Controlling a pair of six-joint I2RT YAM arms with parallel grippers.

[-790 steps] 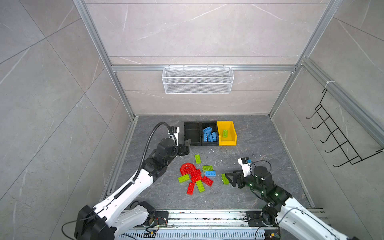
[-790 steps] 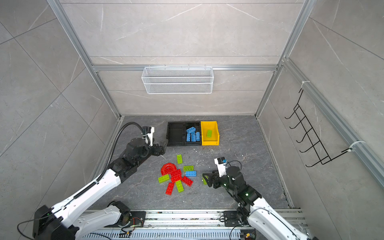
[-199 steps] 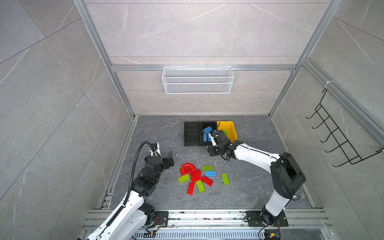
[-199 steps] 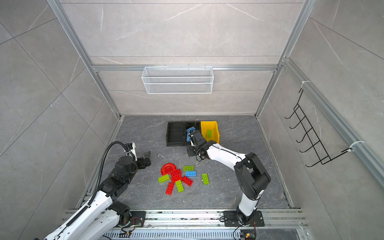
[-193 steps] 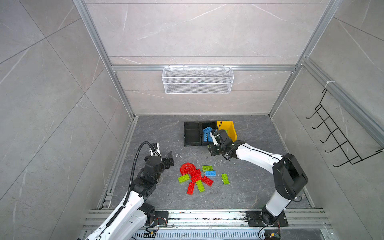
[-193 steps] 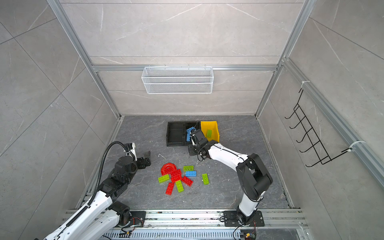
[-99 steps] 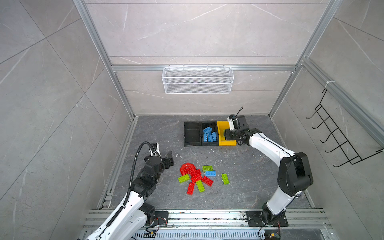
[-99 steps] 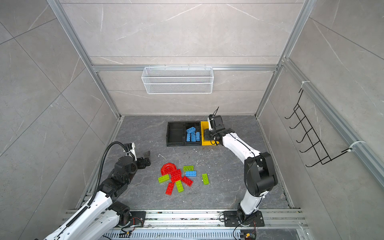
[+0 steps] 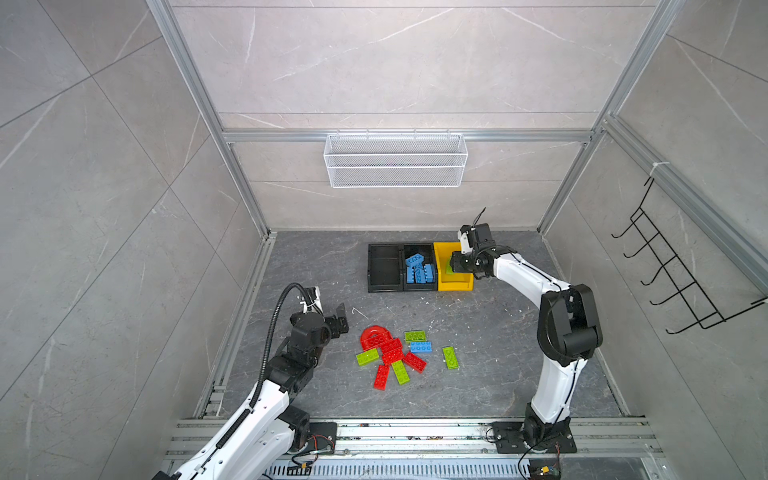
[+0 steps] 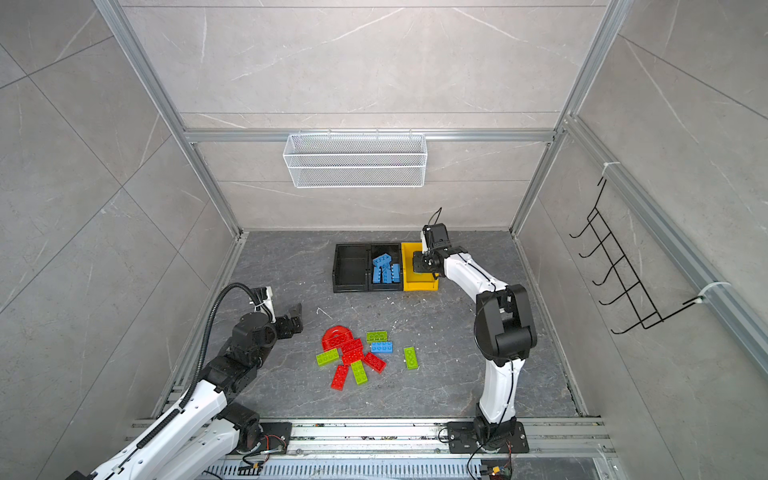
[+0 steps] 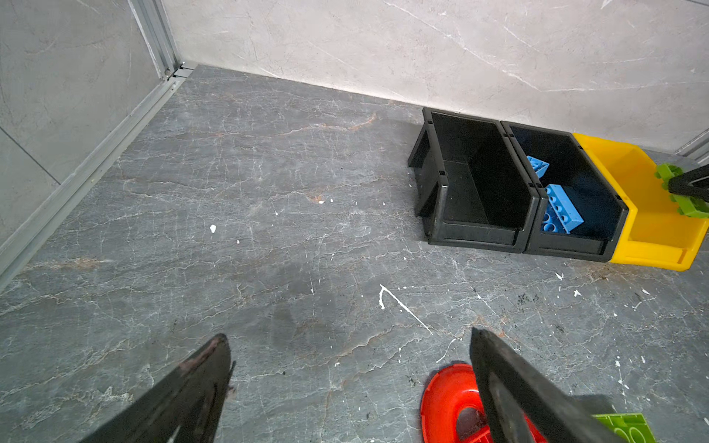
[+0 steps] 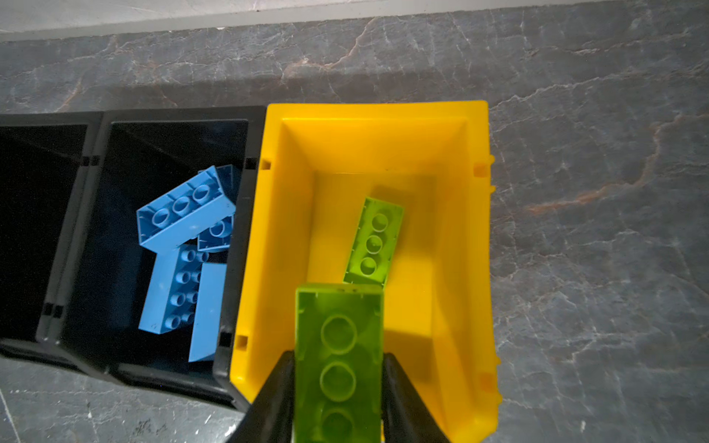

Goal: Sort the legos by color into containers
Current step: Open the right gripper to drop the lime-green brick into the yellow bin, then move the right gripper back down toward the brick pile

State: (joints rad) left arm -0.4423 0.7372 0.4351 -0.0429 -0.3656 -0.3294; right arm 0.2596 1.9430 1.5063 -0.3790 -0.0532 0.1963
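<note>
My right gripper (image 12: 338, 356) is shut on a lime green lego (image 12: 339, 345) and holds it over the yellow container (image 12: 479, 230), where another green lego (image 12: 374, 241) lies. In both top views this gripper (image 9: 451, 264) (image 10: 417, 264) hangs above the yellow container (image 9: 455, 284). The middle black container (image 9: 419, 249) holds several blue legos (image 12: 184, 245). The left black container (image 9: 384, 268) looks empty. Loose red, green and blue legos (image 9: 390, 353) lie mid-floor beside a red arch piece (image 9: 374, 334). My left gripper (image 9: 341, 318) (image 11: 347, 337) is open just left of the arch, with nothing between its fingers.
A white wire basket (image 9: 395, 160) hangs on the back wall and a black hook rack (image 9: 681, 282) on the right wall. One green lego (image 9: 450, 357) lies apart, right of the pile. An aluminium rail runs along the front edge.
My right gripper has moved with the green lego from in front of the middle black container to above the yellow one. The left arm has drawn back from the left black container.
</note>
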